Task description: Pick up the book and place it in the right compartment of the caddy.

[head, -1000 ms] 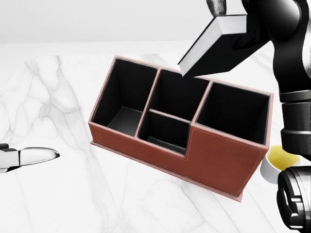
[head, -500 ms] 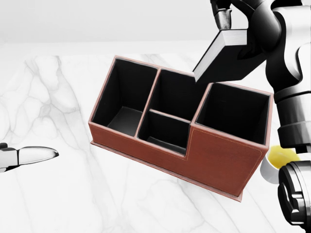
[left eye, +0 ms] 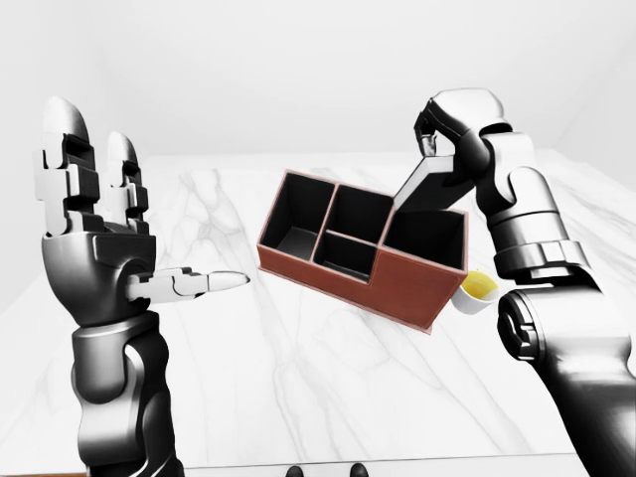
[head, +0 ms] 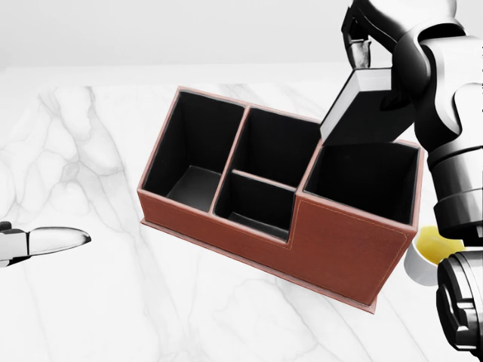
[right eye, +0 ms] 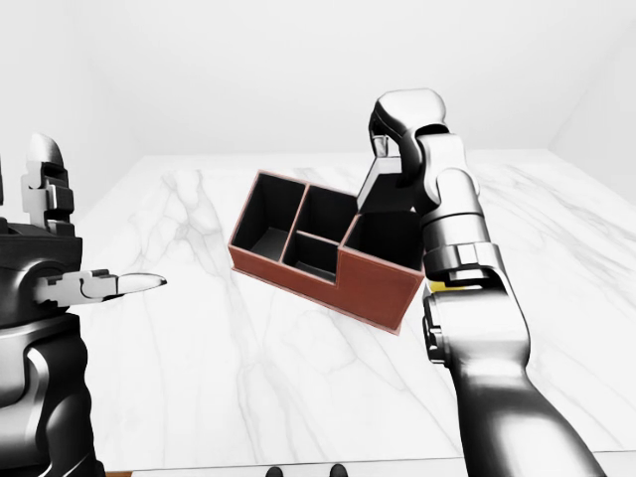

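Book (head: 361,113) — dark cover, pale page edge, tilted | right hand (head: 373,45) clasps it | over caddy (head: 339,249)

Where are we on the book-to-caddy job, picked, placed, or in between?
In between. Done: the book is off the table, gripped by the right hand. In hand: it hangs tilted over the far rim of the right compartment of the caddy, lower corner about at the rim, not inside yet. Left: lower it in and release. The left hand is open, idle.
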